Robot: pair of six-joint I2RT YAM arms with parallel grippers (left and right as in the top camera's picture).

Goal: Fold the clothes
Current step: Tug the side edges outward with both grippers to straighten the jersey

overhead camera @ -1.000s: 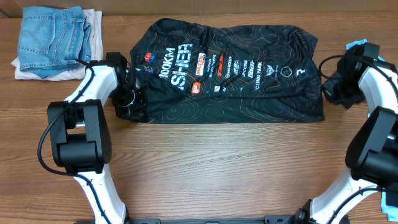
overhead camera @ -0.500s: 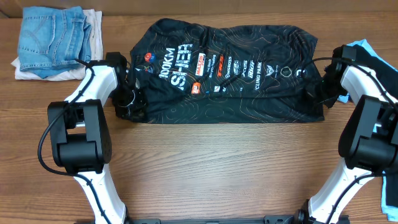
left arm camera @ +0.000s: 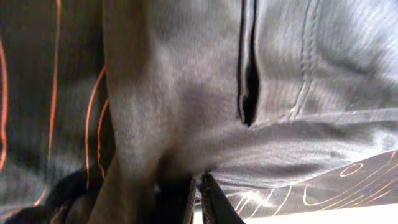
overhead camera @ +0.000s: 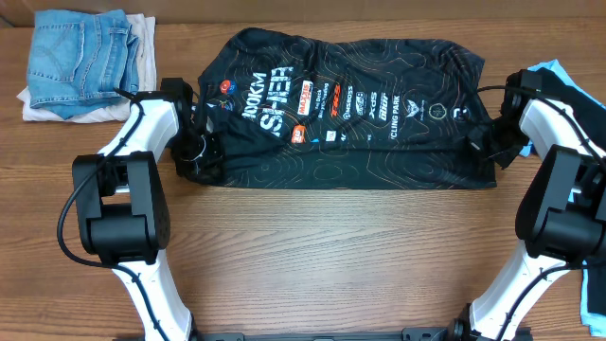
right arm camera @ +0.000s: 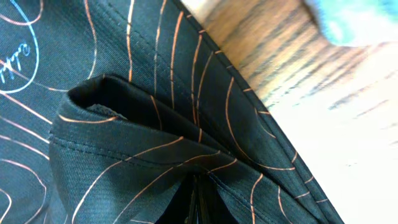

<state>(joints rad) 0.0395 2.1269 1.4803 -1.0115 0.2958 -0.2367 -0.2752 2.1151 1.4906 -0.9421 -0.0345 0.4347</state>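
The black jersey (overhead camera: 350, 123) with thin contour lines, sponsor logos and white lettering lies spread across the middle of the wooden table (overhead camera: 331, 256). My left gripper (overhead camera: 197, 150) is at its left edge, shut on a pinch of the fabric (left arm camera: 186, 124). My right gripper (overhead camera: 481, 144) is at its right edge, shut on a fold of the jersey (right arm camera: 161, 143). A black-and-light-blue garment (overhead camera: 559, 76) peeks out at the far right, behind my right arm, and shows blurred in the right wrist view (right arm camera: 354, 18).
A folded stack with blue jeans (overhead camera: 80, 57) on top of a pale garment (overhead camera: 142, 43) sits at the back left corner. Bare wood stretches in front of the jersey to the table's near edge.
My right gripper moved slightly left and down at the jersey's right edge and stayed shut. The jersey's lower right edge shifted slightly. The left arm has stayed put.
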